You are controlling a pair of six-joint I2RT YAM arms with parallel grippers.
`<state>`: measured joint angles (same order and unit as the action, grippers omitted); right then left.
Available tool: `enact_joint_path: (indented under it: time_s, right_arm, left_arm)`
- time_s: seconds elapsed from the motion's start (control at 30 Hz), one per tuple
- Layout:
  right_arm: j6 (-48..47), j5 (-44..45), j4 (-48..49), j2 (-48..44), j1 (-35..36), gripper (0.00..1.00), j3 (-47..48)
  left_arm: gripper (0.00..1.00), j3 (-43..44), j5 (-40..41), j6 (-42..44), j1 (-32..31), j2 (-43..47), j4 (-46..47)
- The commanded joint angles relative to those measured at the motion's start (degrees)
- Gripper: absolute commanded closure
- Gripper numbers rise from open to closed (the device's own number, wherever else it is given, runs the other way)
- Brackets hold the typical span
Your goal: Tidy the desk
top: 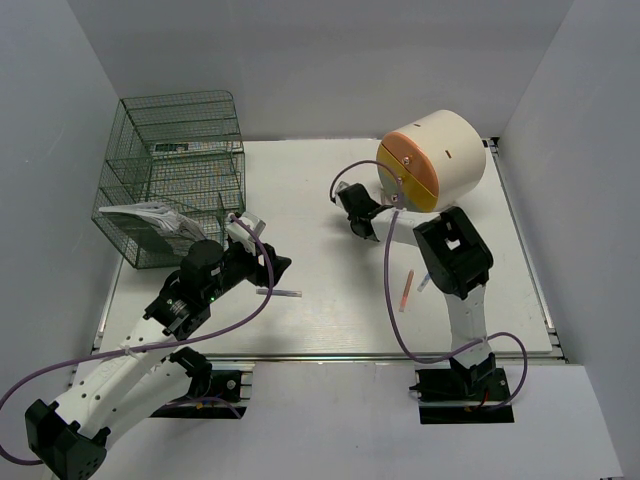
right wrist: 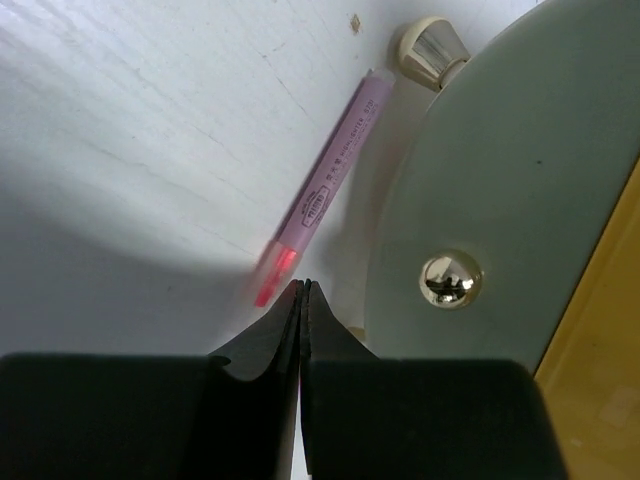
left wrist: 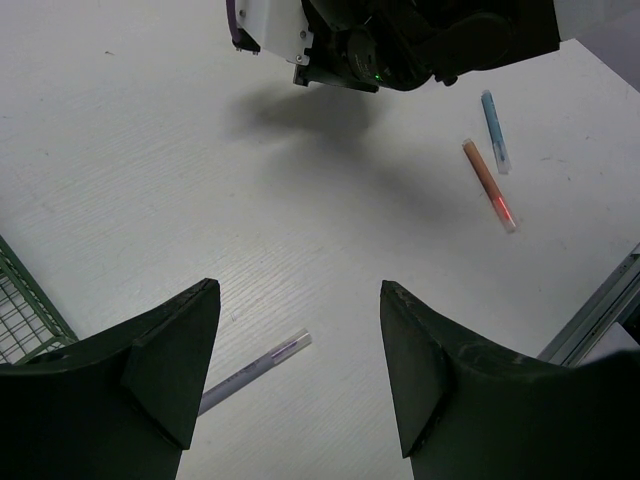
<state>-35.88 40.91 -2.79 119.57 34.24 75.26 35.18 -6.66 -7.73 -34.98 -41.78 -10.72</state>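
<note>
On the worktop (top: 320, 240) beneath both arms, we judge pen pickup in hand: the open left end effector (left wrist: 297, 290) must descend onto the grey pen (left wrist: 255, 368) at its 7 o'clock; the right end effector (right wrist: 302, 290) is closed, empty.

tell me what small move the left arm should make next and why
Probably lower the left fingers and shift them sideways: they hang open above the desk, and the pen lies partly under one finger, not centred between them.
</note>
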Motion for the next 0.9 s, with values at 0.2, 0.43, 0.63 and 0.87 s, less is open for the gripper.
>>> enact_joint_path:
  time_s: [0.2,0.43,0.63,0.87]
  right_arm:
    - [-0.1,3.0,0.2,1.8,-1.5,1.00,4.9]
    - [1.2,0.8,-1.8,3.5,-2.5,1.00,6.3]
    - [1.6,0.2,-2.0,4.2,-3.0,1.00,6.6]
    - [3.1,-1.8,-3.4,4.9,-2.9,1.00,7.0]
  left_arm:
    - [0.25,-0.4,-0.6,0.3,-0.2,0.4,0.4]
    - [0.25,-0.5,-0.4,0.3,-0.2,0.6,0.3]
    - [0.25,-0.5,-0.3,0.3,-0.2,0.6,0.4]
    - [0.25,-0.5,-0.2,0.3,-0.2,0.7,0.3]
